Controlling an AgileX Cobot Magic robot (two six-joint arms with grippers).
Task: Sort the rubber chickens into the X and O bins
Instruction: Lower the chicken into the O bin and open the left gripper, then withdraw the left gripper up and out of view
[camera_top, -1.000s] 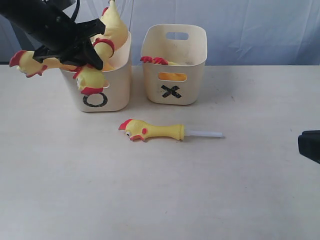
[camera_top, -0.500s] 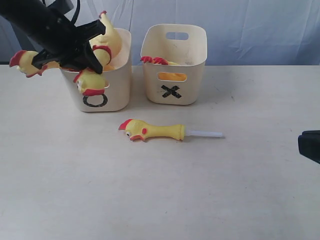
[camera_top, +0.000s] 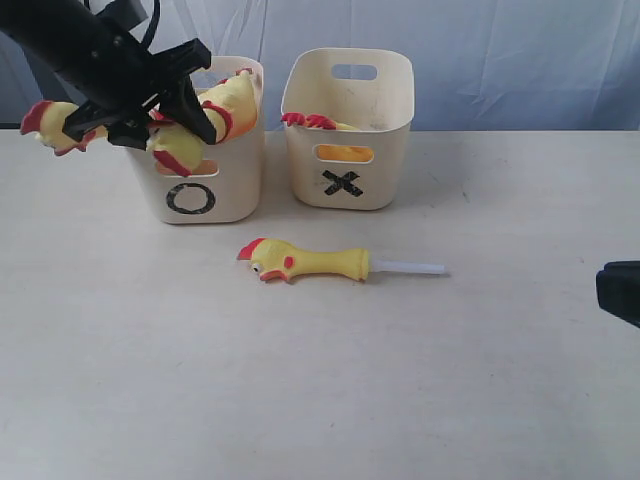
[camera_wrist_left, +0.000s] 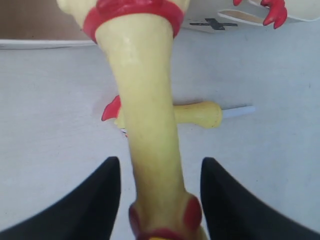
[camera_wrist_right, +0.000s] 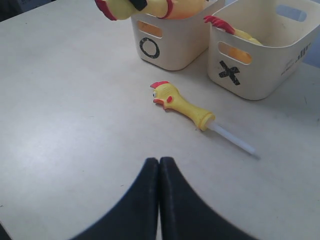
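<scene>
My left gripper hovers at the O bin, open. A long rubber chicken lies between its fingers with a gap on each side. Its body rests in the bin and its red-combed head hangs out over the bin's front rim. More yellow and red hangs past the left rim. The X bin holds another chicken, with red feet on its rim. A short chicken lies on the table before the bins, trailing a white tube. My right gripper is shut and holds nothing.
A pale cloth backdrop hangs behind the bins. The beige table stretches wide in front of the lying chicken. My right gripper shows as a dark block at the right edge of the exterior view.
My left gripper's jaws have opened off the long chicken's neck. The chicken's body has sunk from above the rim down into the O bin. My right arm has not moved.
</scene>
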